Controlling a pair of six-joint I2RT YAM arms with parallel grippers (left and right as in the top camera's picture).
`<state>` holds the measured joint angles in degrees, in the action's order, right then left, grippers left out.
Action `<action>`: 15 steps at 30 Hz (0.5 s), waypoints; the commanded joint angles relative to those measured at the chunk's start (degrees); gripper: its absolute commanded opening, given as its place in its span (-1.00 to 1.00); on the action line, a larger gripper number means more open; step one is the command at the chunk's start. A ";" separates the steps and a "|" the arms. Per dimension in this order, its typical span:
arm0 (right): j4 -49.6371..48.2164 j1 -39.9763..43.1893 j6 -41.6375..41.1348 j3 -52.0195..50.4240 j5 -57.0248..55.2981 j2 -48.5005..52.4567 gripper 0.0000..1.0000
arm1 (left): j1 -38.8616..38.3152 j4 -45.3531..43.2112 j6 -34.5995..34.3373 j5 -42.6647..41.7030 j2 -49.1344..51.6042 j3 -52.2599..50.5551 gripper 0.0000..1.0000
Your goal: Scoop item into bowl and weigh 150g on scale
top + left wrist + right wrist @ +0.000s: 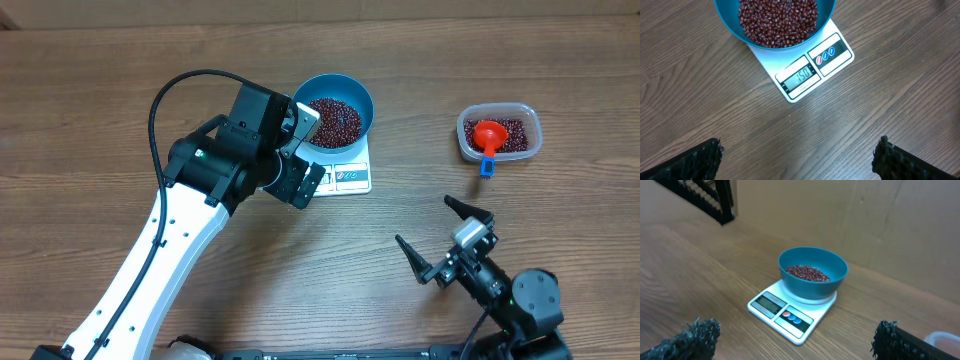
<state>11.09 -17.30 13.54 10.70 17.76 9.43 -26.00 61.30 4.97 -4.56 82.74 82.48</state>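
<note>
The blue bowl (337, 110) stands on the white scale (352, 178) and holds a heap of dark red-brown beans (333, 120). In the left wrist view the beans (777, 20) cover the bottom of the bowl (825, 15), and the display (801, 76) of the scale (840, 62) reads 150. My left gripper (308, 152) hovers just left of the scale, open and empty; its fingers frame bare table (800, 150). My right gripper (440, 232) is open and empty near the front right. It faces the bowl (812, 267) and scale (790, 312) from a distance (795, 330).
A clear plastic tub (499, 131) at the back right holds more beans and an orange-red scoop (488, 138) with a blue handle end. The left arm's white link and black cable cross the table's left half.
</note>
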 commanded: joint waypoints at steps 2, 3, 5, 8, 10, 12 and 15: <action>-1.44 1.20 -0.15 -3.39 -0.39 -5.44 1.00 | 0.07 -0.02 1.27 -0.85 0.39 -0.11 0.99; -1.57 1.31 -0.17 -3.93 -0.63 -6.40 1.00 | 0.07 -0.02 1.27 -0.85 0.39 -0.11 0.99; -2.10 1.31 -0.15 -5.18 -1.68 -8.46 1.00 | 0.07 -0.02 1.25 -0.85 0.39 -0.11 1.00; -4.17 1.33 -0.15 -6.93 -2.80 -9.31 1.00 | 0.07 -0.02 1.27 -0.85 0.39 -0.11 0.99; -5.60 1.31 -0.15 -7.91 -3.37 -9.31 1.00 | 0.07 -0.02 1.25 -0.85 0.39 -0.11 1.00; -7.78 1.31 -0.15 -9.16 -3.80 -9.31 1.00 | 0.07 -0.02 1.27 -0.85 0.39 -0.11 0.99; -9.38 1.36 -0.13 -10.23 -4.81 -9.31 1.00 | 0.07 -0.02 1.25 -0.85 0.39 -0.11 0.99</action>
<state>2.35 -16.21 13.56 1.28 14.76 0.73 -26.00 61.32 4.97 -4.56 82.74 82.48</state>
